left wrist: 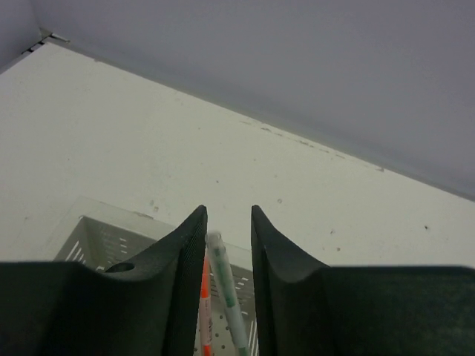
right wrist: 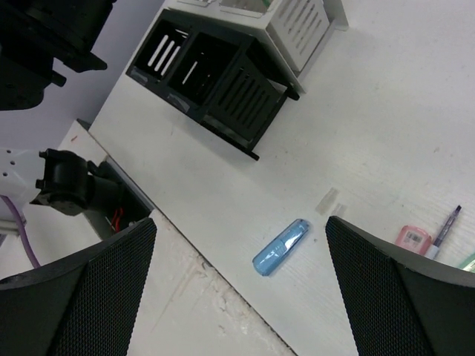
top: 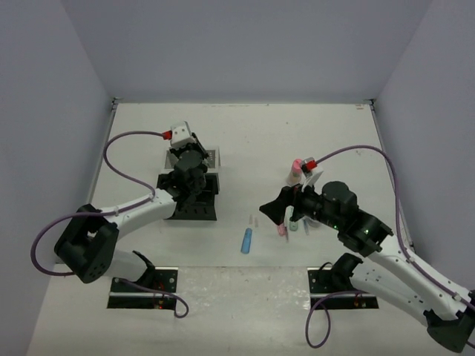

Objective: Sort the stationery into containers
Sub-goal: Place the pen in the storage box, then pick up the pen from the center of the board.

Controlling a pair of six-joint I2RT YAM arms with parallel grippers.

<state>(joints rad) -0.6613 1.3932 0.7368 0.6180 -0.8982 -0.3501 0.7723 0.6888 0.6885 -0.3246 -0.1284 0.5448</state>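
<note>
Nearest the bases, the blue capsule-shaped piece [right wrist: 280, 247] lies alone on the white table [right wrist: 386, 126]. The right gripper [right wrist: 241, 222] is poised above it, jaws spread wide and empty. Further out, the left gripper [left wrist: 228, 210] sits over the white mesh compartment [left wrist: 93, 239] of the black-and-white desk organiser [top: 194, 202]. Its jaws are narrowly parted around a slim green-and-white pen [left wrist: 226, 285] that stands inside (a thin orange pen [left wrist: 204, 293] beside it). Best bet: widen fully, then lift straight up so neither finger drags the pen out.

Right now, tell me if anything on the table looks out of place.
Nothing is spilled or broken. A blue capsule lies loose on the table, apart from the organiser. A pink bottle also sits unsorted by the right arm.
</note>
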